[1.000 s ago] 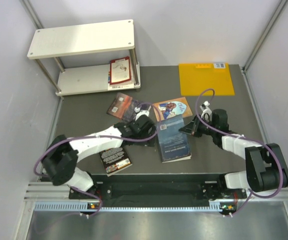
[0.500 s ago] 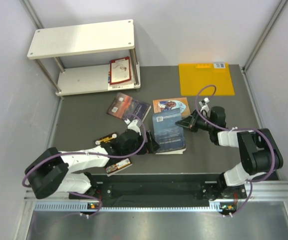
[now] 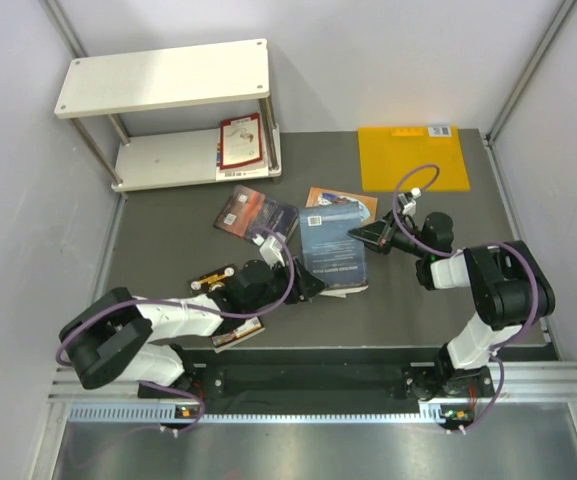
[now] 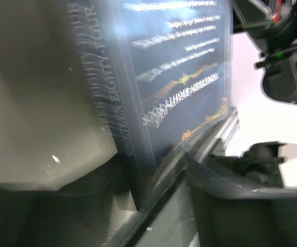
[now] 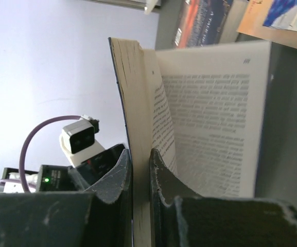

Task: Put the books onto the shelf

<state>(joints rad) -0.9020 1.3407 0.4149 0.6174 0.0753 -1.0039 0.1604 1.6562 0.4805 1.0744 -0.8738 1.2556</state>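
Blue book [image 3: 333, 255] has shifted far and left over the last second. It now lies tilted near the middle of the table [image 3: 168, 250] and covers most of the orange-brown book [image 3: 346, 199].

Right gripper [image 3: 373, 236] stays clamped on its far right corner, pinching cover and a block of pages; loose pages splay open.

Left gripper [image 3: 306, 285] has moved right and up to the near left edge, jaws astride the spine and narrowing from wide. Wrist view blurred; cannot tell whether they press yet.

Judgement: two-arm lift or handover toward the shelf [image 3: 163, 160], far left. Red-and-white book [image 3: 241, 141] already lies on its lower board; the rest are not yet shelved.
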